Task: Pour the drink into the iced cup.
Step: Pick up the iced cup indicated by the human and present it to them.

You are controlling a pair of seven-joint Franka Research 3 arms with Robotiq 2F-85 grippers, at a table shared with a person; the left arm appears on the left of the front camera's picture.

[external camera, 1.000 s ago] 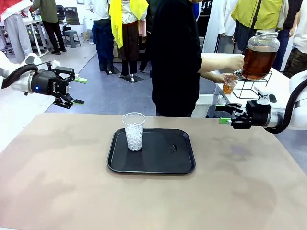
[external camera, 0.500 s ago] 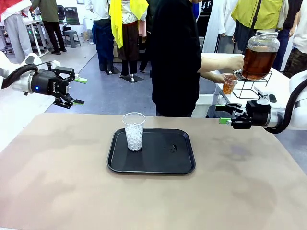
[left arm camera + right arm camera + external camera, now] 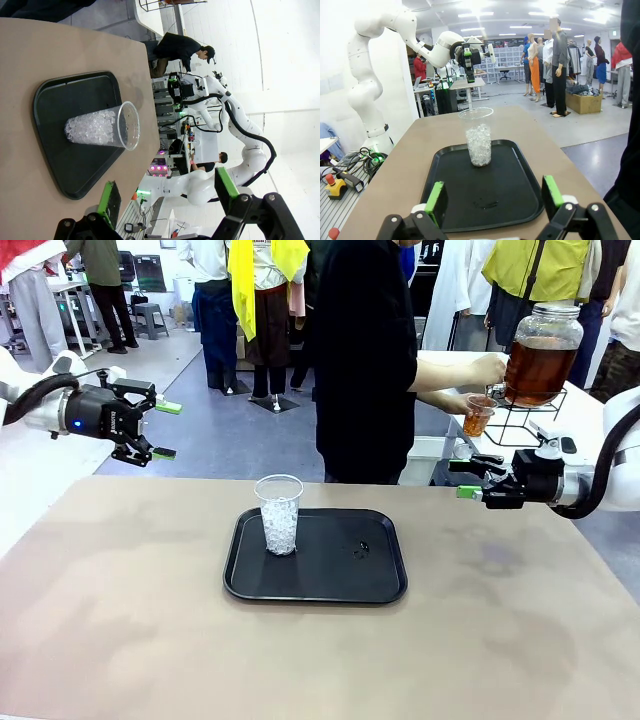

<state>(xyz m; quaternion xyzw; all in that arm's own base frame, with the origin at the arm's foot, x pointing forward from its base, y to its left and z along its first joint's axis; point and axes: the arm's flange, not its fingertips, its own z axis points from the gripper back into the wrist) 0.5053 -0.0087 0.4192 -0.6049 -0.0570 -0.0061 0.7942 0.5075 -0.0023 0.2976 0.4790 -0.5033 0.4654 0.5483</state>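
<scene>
The iced cup stands upright, mouth up, in the left half of the black tray, about midway between its near and far edges, and the tray lies mid-table. The drink is not on the table: a small cup of amber drink sits in the person's hand under a big dispenser jar, beyond the far right corner. The right pincer hovers by that corner, jaws wide and empty, its fingers aimed straight at the iced cup. The left pincer, likewise wide and empty, hangs off the far left corner. Judging by this, the right arm is nearer the drink, so a handover there seems likeliest
</scene>
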